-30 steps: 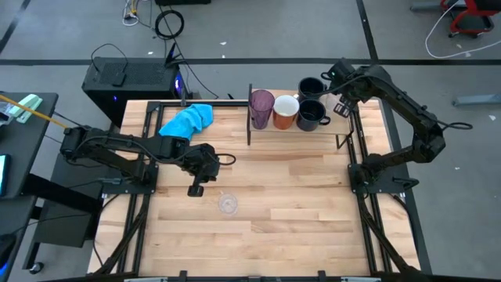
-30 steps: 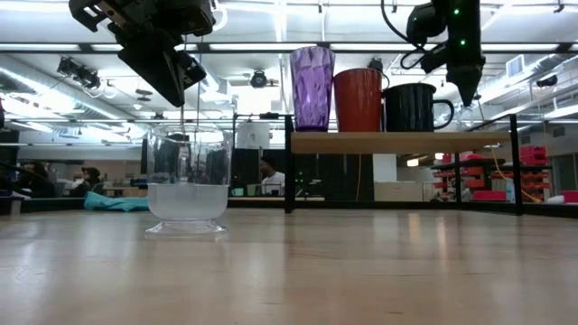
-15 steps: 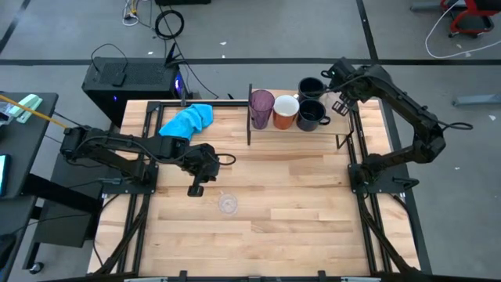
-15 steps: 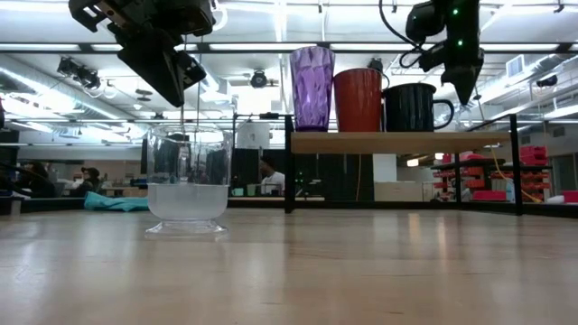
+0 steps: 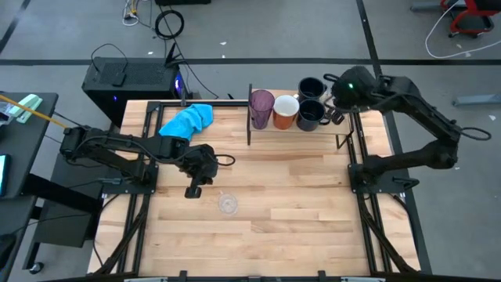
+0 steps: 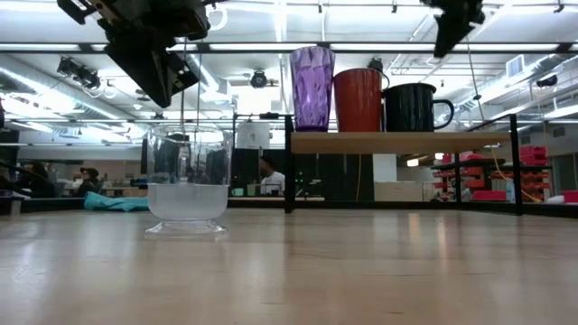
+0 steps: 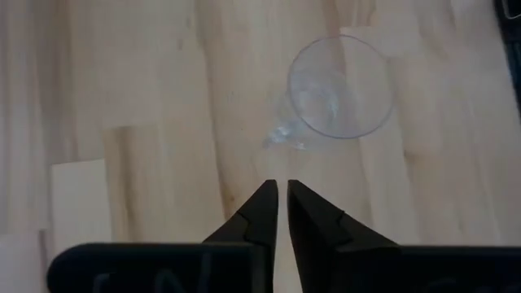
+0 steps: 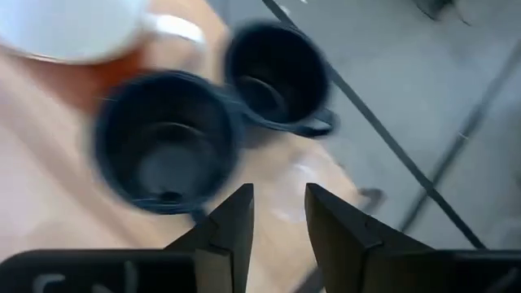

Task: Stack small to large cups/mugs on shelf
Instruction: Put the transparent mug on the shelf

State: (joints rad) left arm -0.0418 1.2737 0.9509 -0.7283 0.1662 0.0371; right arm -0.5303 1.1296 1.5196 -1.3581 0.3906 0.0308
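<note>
Your left arm lies low across the left side of the table (image 5: 297, 196), reaching inward from its base at the left edge, wrist bent so the claw points down. The left claw (image 5: 193, 190) hangs above the boards, its fingers (image 7: 262, 213) nearly together with only a thin slit between them, holding nothing. Just beside it, toward the table's middle, 1 small clear glass (image 5: 228, 204) stands upright on the wood, apart from the claw. In the low view that glass (image 6: 186, 192) sits under and slightly right of the dark claw body.

Blue cloth (image 5: 189, 120) lies bunched near the far left corner.

At the far edge you have the shelf (image 6: 397, 142), with its dark upright panel (image 5: 250, 114) on the left end. On it, left to right: purple tumbler (image 5: 261, 106), orange mug (image 5: 286, 110), navy mug (image 5: 311, 114), all upright and close together. A 2nd navy mug (image 5: 310, 86) stands behind the 1st, farther from you.

Your right arm rises from its base at the right edge, folds back, and reaches over the shelf's right end. The right claw (image 5: 338, 98) is held high just right of the 2 navy mugs, looking down on them; its fingers (image 8: 234, 218) stand apart with a clear gap and grip nothing.
</note>
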